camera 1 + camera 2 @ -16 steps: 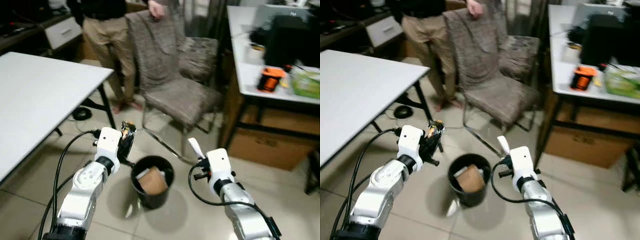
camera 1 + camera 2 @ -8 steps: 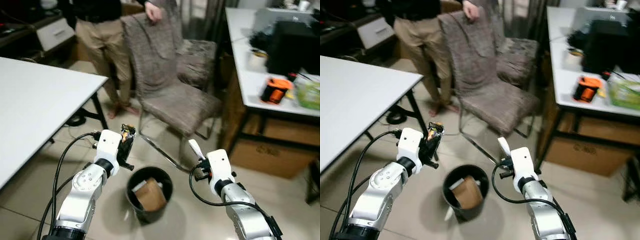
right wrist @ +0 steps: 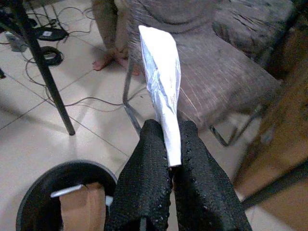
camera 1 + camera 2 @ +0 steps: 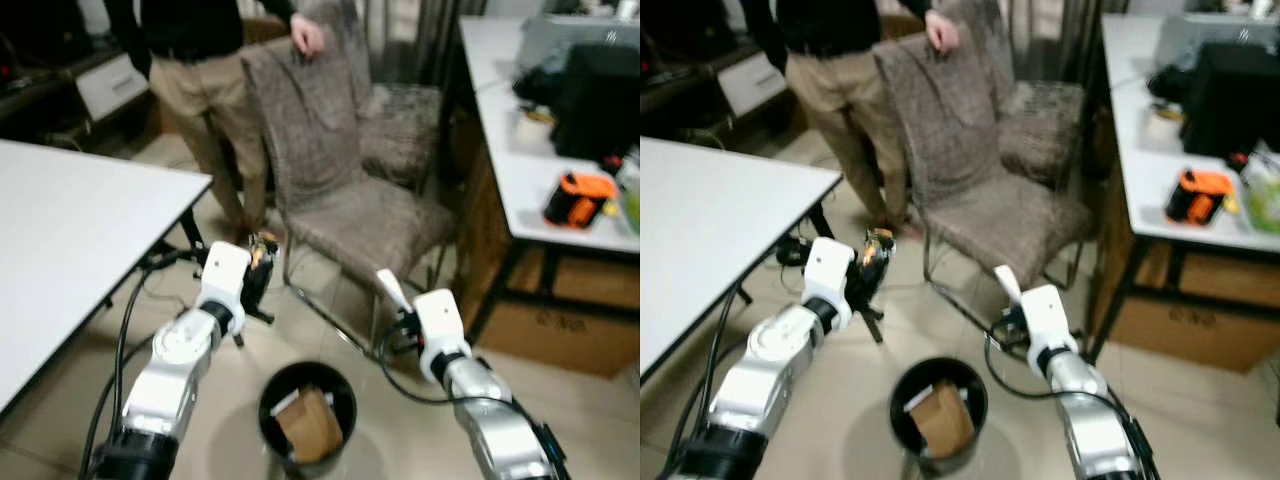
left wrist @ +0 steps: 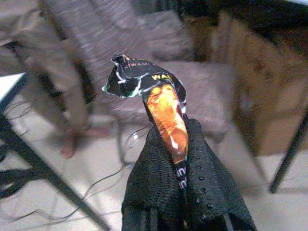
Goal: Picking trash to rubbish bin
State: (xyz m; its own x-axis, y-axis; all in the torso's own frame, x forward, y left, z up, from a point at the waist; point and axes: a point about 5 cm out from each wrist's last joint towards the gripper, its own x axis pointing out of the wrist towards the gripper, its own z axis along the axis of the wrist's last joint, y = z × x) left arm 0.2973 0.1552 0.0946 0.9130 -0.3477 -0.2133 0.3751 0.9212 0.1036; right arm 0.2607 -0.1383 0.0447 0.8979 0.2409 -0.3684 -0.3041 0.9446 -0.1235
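Observation:
A black rubbish bin [image 4: 306,416] stands on the tiled floor between my arms, with a brown paper piece [image 4: 309,425] inside. My left gripper [image 4: 261,268] is shut on a black and orange snack wrapper [image 5: 161,103], held up and to the left of the bin. To the bin's upper right, my right gripper [image 4: 398,318] is shut on a white crumpled paper strip [image 3: 162,82] that sticks up past the fingers [image 3: 147,178]. The bin's rim [image 3: 43,173] lies to the left of that gripper in the right wrist view.
A grey fabric chair [image 4: 345,180] with chrome legs stands just behind the bin. A person [image 4: 205,80] stands behind it, hand on the backrest. A white table [image 4: 70,240] is at the left, a cluttered white desk [image 4: 545,150] with cardboard boxes [image 4: 565,320] at the right.
The view has shifted, so the bin now sits lower in the picture. Both grippers stay shut on their trash and are held higher relative to the bin.

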